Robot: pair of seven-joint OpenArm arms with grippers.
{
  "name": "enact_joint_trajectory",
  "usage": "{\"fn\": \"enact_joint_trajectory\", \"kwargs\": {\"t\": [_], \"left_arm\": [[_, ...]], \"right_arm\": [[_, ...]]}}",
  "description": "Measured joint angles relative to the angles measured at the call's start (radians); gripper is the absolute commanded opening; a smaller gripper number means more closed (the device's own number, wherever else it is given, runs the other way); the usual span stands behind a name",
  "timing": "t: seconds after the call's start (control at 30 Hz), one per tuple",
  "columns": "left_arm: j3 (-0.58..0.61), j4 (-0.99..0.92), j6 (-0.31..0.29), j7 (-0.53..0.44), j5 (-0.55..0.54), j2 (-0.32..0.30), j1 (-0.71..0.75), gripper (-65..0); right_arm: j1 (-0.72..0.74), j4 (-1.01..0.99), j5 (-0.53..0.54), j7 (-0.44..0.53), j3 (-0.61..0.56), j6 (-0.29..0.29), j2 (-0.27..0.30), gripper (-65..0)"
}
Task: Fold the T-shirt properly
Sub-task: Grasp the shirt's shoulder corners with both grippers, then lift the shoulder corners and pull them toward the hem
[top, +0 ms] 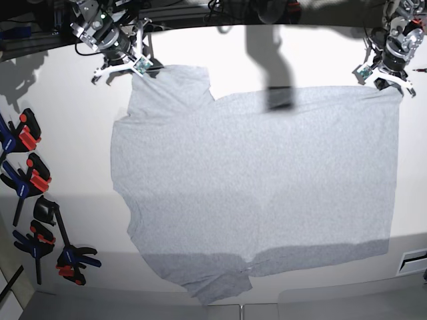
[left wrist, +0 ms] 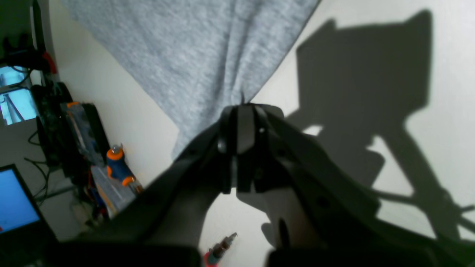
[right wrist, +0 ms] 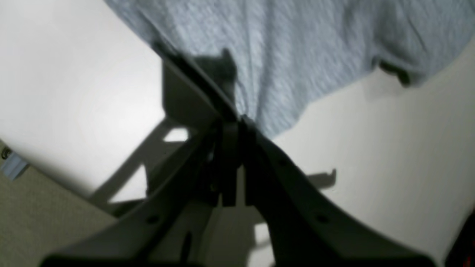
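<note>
i have the grey t-shirt (top: 253,180) spread flat across the white table (top: 267,53). left gripper (left wrist: 243,105) jaws pinched closed on its hem corner, right gripper (right wrist: 237,120) jaws pinched closed on its sleeve edge.

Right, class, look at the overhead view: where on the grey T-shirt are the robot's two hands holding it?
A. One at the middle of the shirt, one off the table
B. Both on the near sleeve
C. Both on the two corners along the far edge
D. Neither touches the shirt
C: the T-shirt lies spread flat, with the right hand and the left hand each shut on a far corner.
</note>
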Motion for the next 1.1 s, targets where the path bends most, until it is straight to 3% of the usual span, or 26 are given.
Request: {"fn": "enact_joint_trajectory", "kwargs": {"t": [0.1,0.23,0.33,0.4,0.47,0.6,0.87,1.0,1.1], "left_arm": [[0.002,0.052,-0.010,0.094,-0.017,0.001,0.003,-65.0],[0.007,0.138,0.087,0.210,-0.033,0.005,0.010,-65.0],[0.010,0.182,0.201,0.205,-0.035,0.005,0.014,-65.0],[0.009,0.196,0.274,0.153,-0.032,0.005,0.011,-65.0],[0.008,0.195,0.303,0.097,-0.032,0.005,0.008,-65.0],[0.008,0.195,0.306,-0.022,-0.032,0.005,0.008,-65.0],[0.008,0.194,0.306,-0.048,-0.033,0.005,0.001,-65.0],[0.008,0.194,0.306,-0.048,-0.124,0.005,0.000,-65.0],[0.008,0.193,0.307,-0.047,-0.131,0.005,0.000,-65.0]], "right_arm": [[-0.001,0.045,-0.003,-0.014,0.000,-0.026,0.000,-65.0],[-0.002,0.120,-0.004,-0.025,-0.001,-0.055,0.000,-65.0],[0.001,0.167,-0.003,-0.022,-0.001,-0.079,0.000,-65.0],[0.010,0.186,-0.003,-0.026,-0.001,-0.098,0.000,-65.0],[0.032,0.190,-0.002,-0.034,-0.001,-0.101,0.000,-65.0],[0.097,0.190,-0.002,-0.048,-0.001,-0.108,0.000,-65.0],[0.220,0.190,0.039,-0.048,-0.002,-0.108,0.000,-65.0],[0.262,0.190,0.075,-0.048,-0.002,-0.109,0.000,-65.0],[0.275,0.190,0.089,-0.047,-0.002,-0.109,0.000,-65.0]]}}
